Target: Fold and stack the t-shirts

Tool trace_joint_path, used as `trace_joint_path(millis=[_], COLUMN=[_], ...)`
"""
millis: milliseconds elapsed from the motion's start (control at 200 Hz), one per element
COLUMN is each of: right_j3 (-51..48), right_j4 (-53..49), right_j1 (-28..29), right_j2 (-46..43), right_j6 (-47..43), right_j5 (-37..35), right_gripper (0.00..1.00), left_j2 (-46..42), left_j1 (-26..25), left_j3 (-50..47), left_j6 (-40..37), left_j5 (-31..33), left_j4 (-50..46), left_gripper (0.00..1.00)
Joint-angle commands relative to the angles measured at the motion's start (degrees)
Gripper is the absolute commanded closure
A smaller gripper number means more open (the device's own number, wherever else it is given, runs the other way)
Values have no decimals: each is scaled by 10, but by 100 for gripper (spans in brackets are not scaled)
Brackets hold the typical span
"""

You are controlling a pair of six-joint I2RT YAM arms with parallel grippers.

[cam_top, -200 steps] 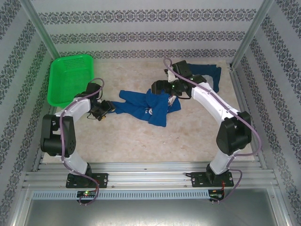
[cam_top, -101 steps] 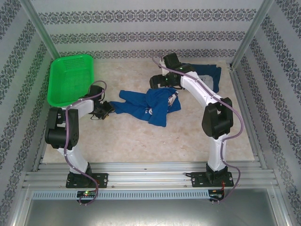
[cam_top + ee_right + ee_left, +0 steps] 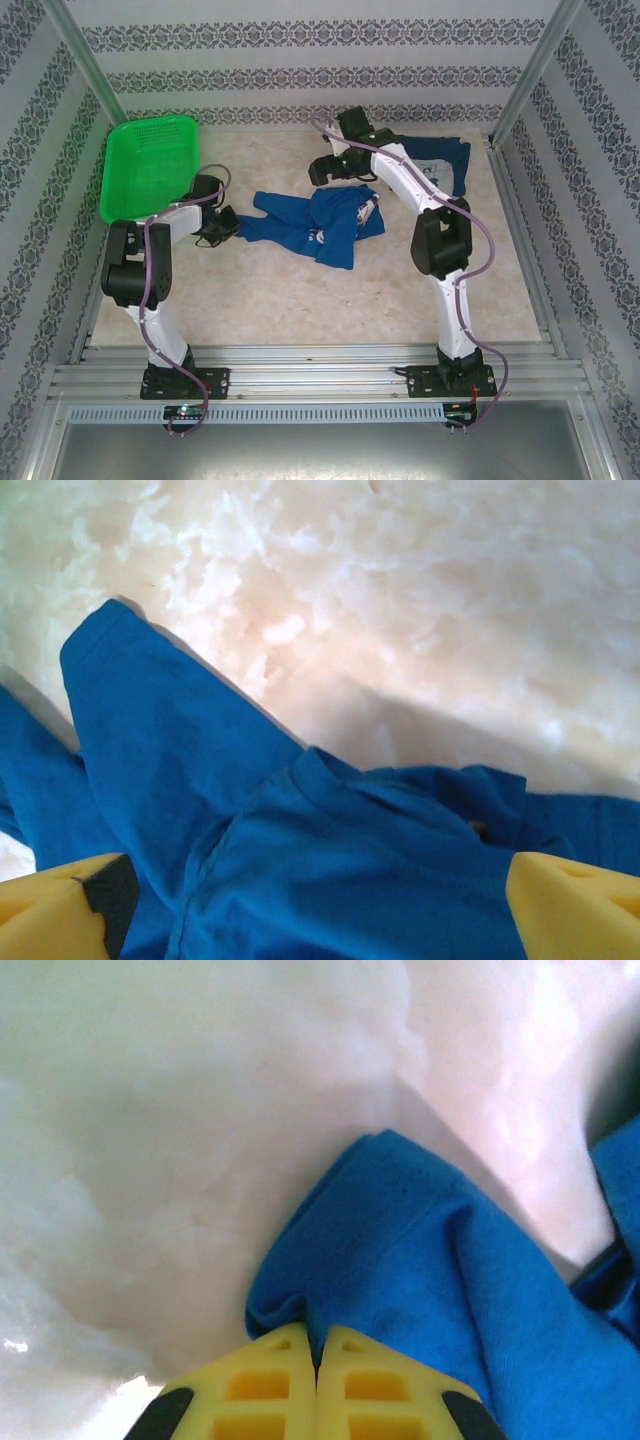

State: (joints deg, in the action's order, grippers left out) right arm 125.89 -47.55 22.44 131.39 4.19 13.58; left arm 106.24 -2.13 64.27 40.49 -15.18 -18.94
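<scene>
Pale marbled stone patterns the bench (image 3: pixel 300 300), which carries everything in the scene. On its far left corner lies a green plastic mesh basket (image 3: pixel 150 165), tipped slightly against the wall side. Around the middle of the bench sprawls a crumpled t-shirt (image 3: pixel 320 225), royal blue, bunched up with one part stretching left and a bit of white print showing near its centre. A second t-shirt (image 3: pixel 445 160), the same blue, lies at the far right, partly hidden behind the right arm.

The left end effector (image 3: pixel 228 226) sits low at the left tip of the crumpled t-shirt, just right of the basket's near corner. In the left wrist view its yellow fingers (image 3: pixel 260 1390) are pressed together, with a fold of the blue hem pinched between their tips and the cloth puckering there, so the left end effector (image 3: pixel 316 1345) is closed and gripping the crumpled t-shirt (image 3: pixel 440 1290).

The right end effector (image 3: pixel 325 172) hangs just beyond the far edge of that shirt. In the right wrist view its jaws stand wide apart, the right end effector (image 3: pixel 310 910) open above rumpled blue cloth; whether it touches the cloth cannot be told
</scene>
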Motion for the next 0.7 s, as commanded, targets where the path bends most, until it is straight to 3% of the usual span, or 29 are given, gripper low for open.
trace_joint_path(millis=[0, 125, 380, 560, 694], right_j3=[59, 58, -2, -8, 1], right_j4=[-70, -78, -120, -142, -152], right_j1=[-13, 5, 67, 108, 115], right_j2=[48, 34, -40, -17, 17], right_j6=[-5, -6, 85, 170, 183], right_j5=[41, 32, -80, -151, -188], right_gripper=[10, 12, 11, 13, 19], left_j2=[-23, -82, -198, -224, -230], left_j1=[5, 6, 4, 3, 0], left_j3=[7, -3, -21, -37, -54], left_j6=[-20, -23, -19, -12, -11], left_j5=[-5, -1, -7, -26, -32], left_j4=[4, -9, -36, -37, -28], left_gripper=[100, 100, 100, 100, 100])
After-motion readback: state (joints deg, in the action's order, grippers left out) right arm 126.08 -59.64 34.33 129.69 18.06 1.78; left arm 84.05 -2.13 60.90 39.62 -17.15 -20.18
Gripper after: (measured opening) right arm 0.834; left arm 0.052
